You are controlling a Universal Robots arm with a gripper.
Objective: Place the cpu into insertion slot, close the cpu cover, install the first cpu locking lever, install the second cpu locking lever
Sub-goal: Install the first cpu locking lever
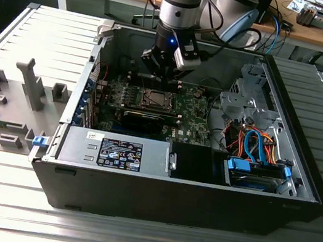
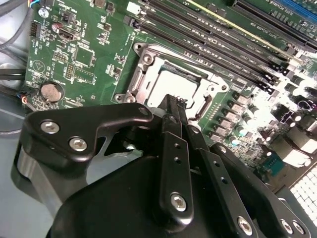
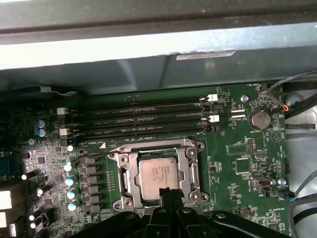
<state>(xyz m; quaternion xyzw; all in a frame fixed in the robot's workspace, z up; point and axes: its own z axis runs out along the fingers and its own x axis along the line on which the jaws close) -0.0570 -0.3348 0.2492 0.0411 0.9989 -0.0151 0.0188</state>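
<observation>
The cpu (image 3: 158,173) lies flat in the insertion slot on the green motherboard (image 3: 237,148), its silvery top showing. The cpu cover (image 3: 130,171), a silvery frame, lies down around it, the chip showing through its window. My gripper (image 3: 169,192) is shut with nothing between its black fingers, and its tips are well above the socket, clear of the cover. In the second wrist view the same shut gripper (image 2: 174,101) points at the cpu (image 2: 171,84) and the cover (image 2: 143,69). In the exterior view the gripper (image 1: 160,74) hangs inside the open computer case above the socket (image 1: 153,99).
Long black memory slots (image 3: 143,119) run just beyond the socket, and a coin battery (image 3: 258,119) sits to one side. The case wall (image 3: 148,54) rises close behind. A power supply (image 1: 118,151) and a drive cage with cables (image 1: 251,143) fill the case's front. A grey fixture tray (image 1: 8,100) lies outside it.
</observation>
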